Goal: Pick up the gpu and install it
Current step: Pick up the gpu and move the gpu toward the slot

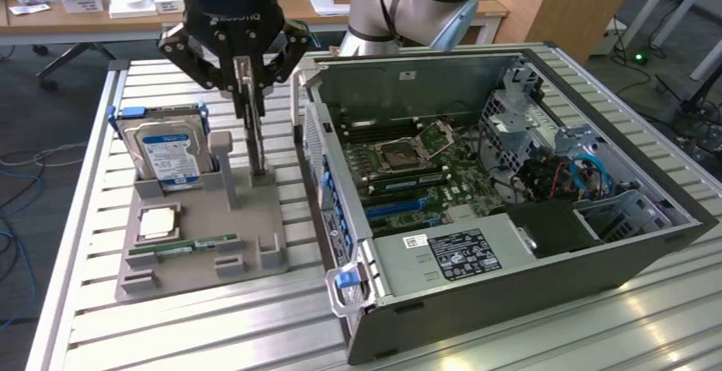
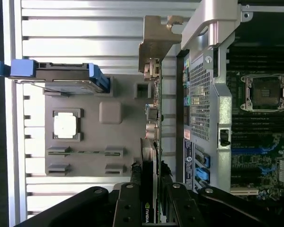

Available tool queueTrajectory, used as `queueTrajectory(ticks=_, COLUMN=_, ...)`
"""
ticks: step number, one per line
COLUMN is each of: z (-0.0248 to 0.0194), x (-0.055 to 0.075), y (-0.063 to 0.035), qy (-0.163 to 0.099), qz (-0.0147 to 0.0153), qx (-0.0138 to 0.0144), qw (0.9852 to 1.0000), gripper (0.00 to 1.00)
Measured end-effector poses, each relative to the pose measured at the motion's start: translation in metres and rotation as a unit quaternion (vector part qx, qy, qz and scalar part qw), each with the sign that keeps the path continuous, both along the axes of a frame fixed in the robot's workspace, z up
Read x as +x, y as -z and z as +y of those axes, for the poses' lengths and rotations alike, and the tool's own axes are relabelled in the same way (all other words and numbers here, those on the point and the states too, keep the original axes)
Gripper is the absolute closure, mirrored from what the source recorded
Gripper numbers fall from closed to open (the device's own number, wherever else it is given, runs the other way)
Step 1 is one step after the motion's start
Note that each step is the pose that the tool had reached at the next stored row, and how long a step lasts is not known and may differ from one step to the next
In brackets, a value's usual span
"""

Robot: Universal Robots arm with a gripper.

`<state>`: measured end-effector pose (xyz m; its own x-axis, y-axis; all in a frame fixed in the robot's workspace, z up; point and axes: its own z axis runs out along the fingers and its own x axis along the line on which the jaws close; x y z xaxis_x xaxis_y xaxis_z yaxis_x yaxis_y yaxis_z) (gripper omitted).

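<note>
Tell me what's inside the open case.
In the case: a motherboard with an empty CPU socket, blue cables and a labelled silver box. What's under that box is covered.

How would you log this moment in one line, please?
gripper: shut on gpu | gpu: upright, lower end at gray tray | case: open, gpu not installed

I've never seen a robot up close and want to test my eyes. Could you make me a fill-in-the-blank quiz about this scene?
1. The hand is closed on the gpu, a thin card standing ____ on its edge.
2. The hard drive has a ____-and-white label.
3. The RAM stick lying in the gray holder is ____.
Missing words: upright; blue; green.
</note>
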<state>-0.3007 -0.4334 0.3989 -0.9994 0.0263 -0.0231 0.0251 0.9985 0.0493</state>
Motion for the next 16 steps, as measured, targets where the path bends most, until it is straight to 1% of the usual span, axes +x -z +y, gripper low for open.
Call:
queueTrajectory(ticks=3, z=0.0, x=0.0, y=-0.0101, qy=0.0, qz=0.0, qx=0.0, qw=1.0, gripper=0.74)
queueTrajectory(ticks=7, z=0.0, x=0.0, y=-0.0194, qy=0.0, qz=0.0, qx=0.0, qw=1.0, gripper=0.74)
queueTrajectory(ticks=16, z=0.0, x=0.0, y=-0.0203, qy=0.0, qz=0.0001, qx=-0.0001, qw=1.0, gripper=0.74)
